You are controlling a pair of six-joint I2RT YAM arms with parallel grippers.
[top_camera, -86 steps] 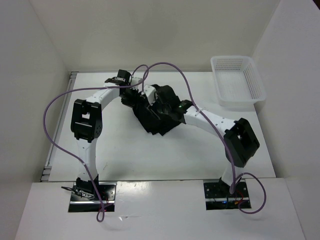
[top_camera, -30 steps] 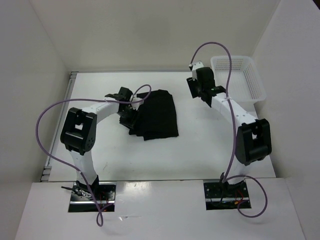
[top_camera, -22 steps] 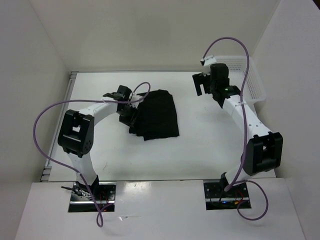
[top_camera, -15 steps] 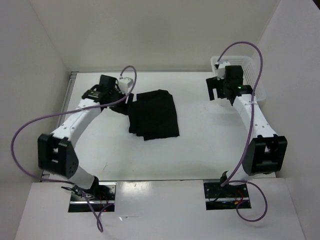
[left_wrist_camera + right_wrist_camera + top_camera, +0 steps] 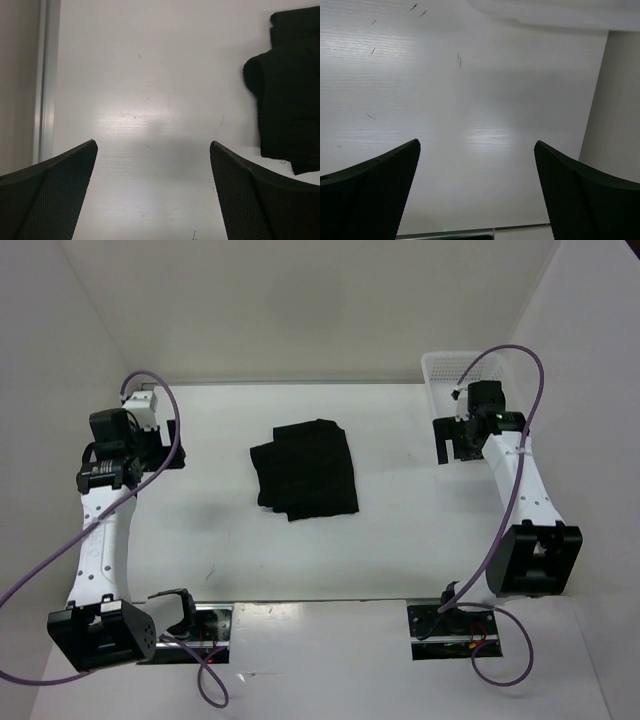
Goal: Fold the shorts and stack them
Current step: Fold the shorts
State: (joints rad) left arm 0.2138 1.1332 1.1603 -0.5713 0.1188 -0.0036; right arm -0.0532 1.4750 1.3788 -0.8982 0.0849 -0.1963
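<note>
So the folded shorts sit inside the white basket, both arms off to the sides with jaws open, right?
No: the top view shows the folded shorts lying on the table, left of the white basket. The rest stands.

The shorts (image 5: 305,470) read as soft matt black cloth, drinking up the light, while the table (image 5: 400,530) under them is smooth white with a low sheen and a few fine scuffs. The basket (image 5: 437,380) is white plastic mesh, and the left gripper (image 5: 154,144) shows pads (image 5: 250,200) of matt black with a fine dotted grain.
</note>
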